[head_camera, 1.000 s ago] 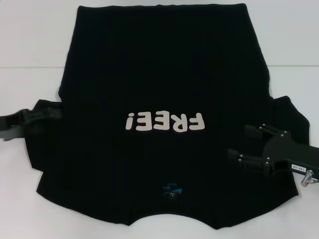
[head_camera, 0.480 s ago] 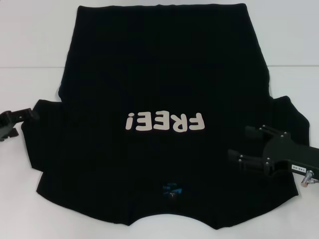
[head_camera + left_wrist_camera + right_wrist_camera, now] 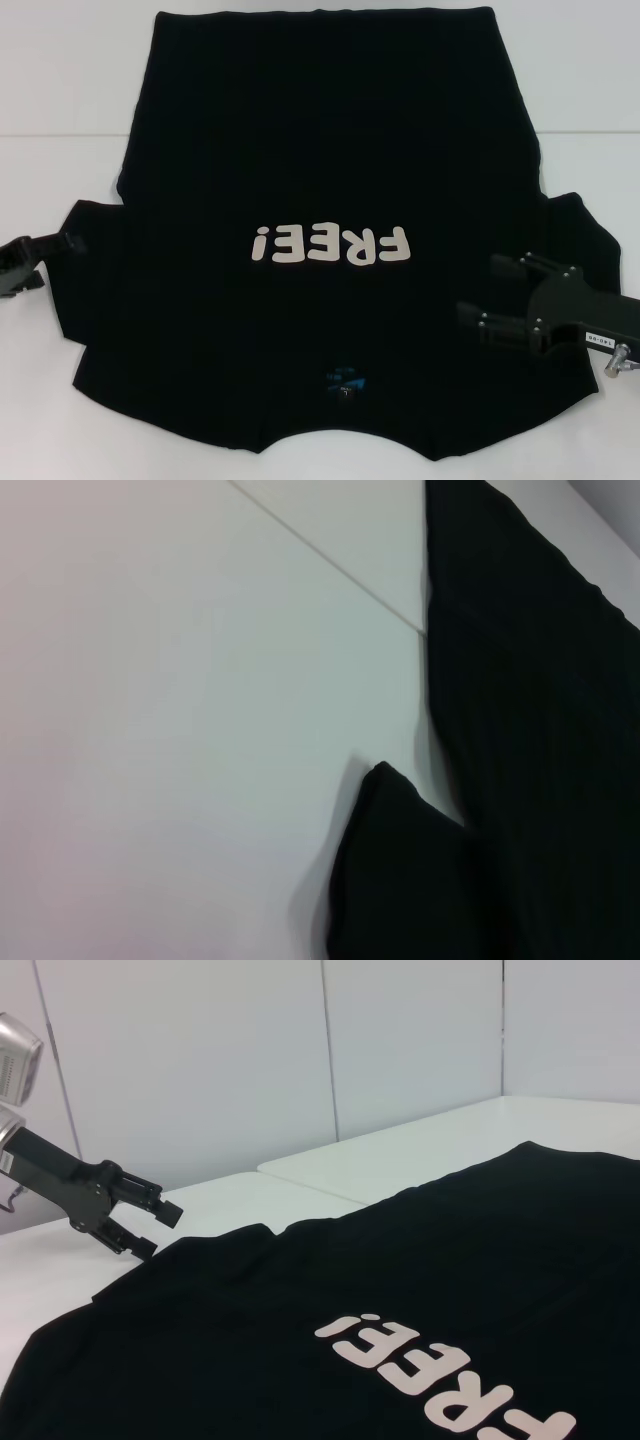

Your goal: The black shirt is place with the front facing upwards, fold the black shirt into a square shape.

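Shirt: I see the black shirt [image 3: 330,180] flat, print up.
Left gripper [image 3: 45,262]: jaws apart beside sleeve.
Right gripper [image 3: 490,290]: jaws apart over the shirt's body, beside the other sleeve.

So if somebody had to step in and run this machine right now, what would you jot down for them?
Left gripper: open, at the edge of the shirt's left sleeve, holding nothing.
Right gripper: open, over the shirt's body beside the right sleeve, holding nothing.
Black shirt: spread flat on the white table, print facing up, collar nearest the robot.
Done: nothing folded yet.
Left: fold both sleeves and sides in, then fold it lengthwise into a square.
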Motion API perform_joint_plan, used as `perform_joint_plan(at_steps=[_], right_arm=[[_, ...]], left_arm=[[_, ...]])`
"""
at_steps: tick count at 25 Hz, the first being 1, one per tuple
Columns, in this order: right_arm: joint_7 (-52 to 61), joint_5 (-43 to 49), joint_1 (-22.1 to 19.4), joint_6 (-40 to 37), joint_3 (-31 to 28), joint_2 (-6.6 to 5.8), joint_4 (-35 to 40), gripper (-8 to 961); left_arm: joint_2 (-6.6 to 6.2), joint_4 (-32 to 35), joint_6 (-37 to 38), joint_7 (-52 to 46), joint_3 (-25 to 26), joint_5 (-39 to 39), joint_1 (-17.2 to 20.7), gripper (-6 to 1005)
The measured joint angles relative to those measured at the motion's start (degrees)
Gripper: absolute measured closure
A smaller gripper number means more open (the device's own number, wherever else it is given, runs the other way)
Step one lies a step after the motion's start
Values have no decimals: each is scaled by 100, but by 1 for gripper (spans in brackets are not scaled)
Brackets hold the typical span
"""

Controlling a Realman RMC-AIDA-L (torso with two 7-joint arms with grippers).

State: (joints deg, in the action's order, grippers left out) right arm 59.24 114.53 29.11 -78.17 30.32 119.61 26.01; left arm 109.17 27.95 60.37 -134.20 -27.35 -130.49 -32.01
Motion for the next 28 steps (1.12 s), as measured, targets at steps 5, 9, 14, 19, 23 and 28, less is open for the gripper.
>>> perform_joint_plan(at_steps=[5,9,14,19,23,28], right_arm=[[0,0,-11,-32,0,1,0,42],[0,0,-22,-74,0,1,0,42],[0,0,-35,-81,0,9,0,43],[0,0,-37,-97,0,9,0,43],[0,0,-36,-103,0,9,0,43],[0,-1,-37,-111,0,9,0,44]], left_arm=[[40,0,1,-1,-66,-3,-9,76],[58,-77,26,-3,-69,-3,-54,78],[65,-161,45,-4,-66,18,-95,80],[81,-165,96,-6,-46,37,-95,82],[97,-147,89,35,-61,36,-109,84],[100,-116,115,142,-64,31,-157,86]])
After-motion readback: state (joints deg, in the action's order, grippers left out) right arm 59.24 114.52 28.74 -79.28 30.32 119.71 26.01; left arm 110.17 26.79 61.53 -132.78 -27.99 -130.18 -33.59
